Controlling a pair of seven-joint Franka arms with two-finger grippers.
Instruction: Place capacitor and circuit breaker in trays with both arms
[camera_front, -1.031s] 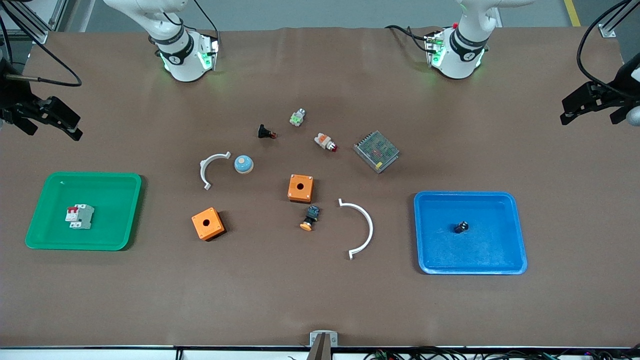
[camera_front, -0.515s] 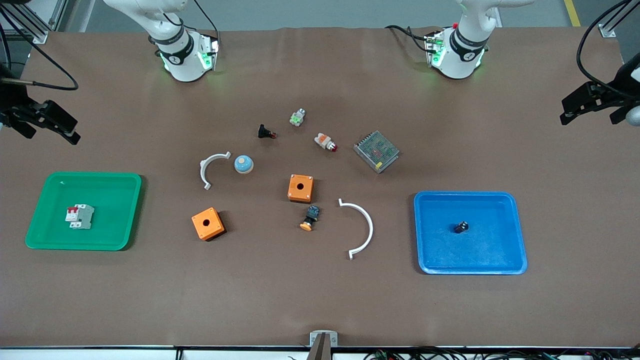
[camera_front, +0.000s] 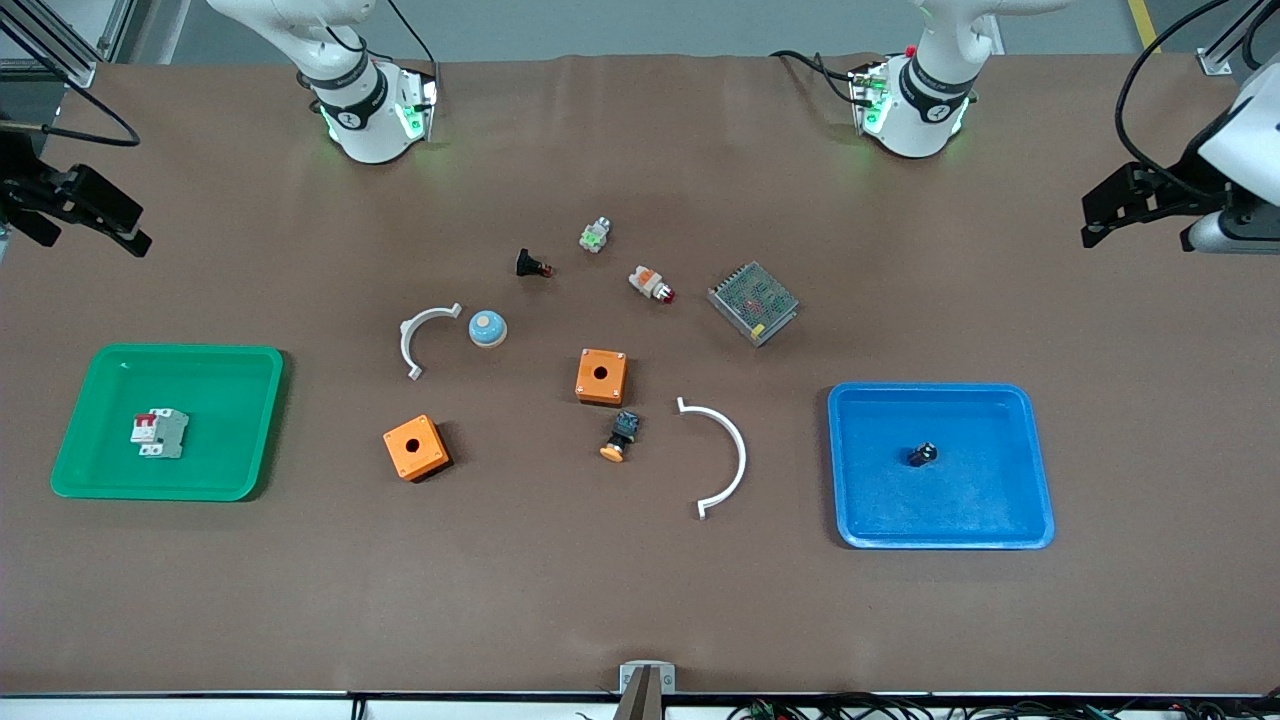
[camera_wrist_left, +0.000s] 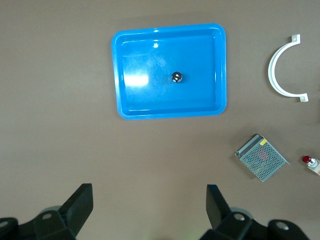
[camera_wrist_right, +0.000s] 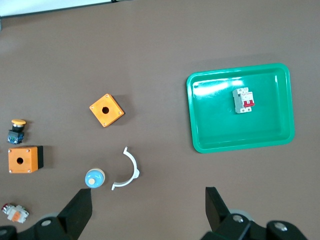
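The capacitor, a tiny black cylinder, sits in the blue tray toward the left arm's end of the table; it also shows in the left wrist view. The circuit breaker, white-grey with a red lever, lies in the green tray toward the right arm's end; it also shows in the right wrist view. My left gripper is open and empty, high over bare table beside the blue tray. My right gripper is open and empty, high over bare table beside the green tray.
Between the trays lie two orange boxes, two white arcs, a blue dome, a metal mesh box, a black push-button, an orange-capped button, a red-tipped lamp and a small green-white part.
Both grippers have moved only slightly. The capacitor and circuit breaker have not moved.
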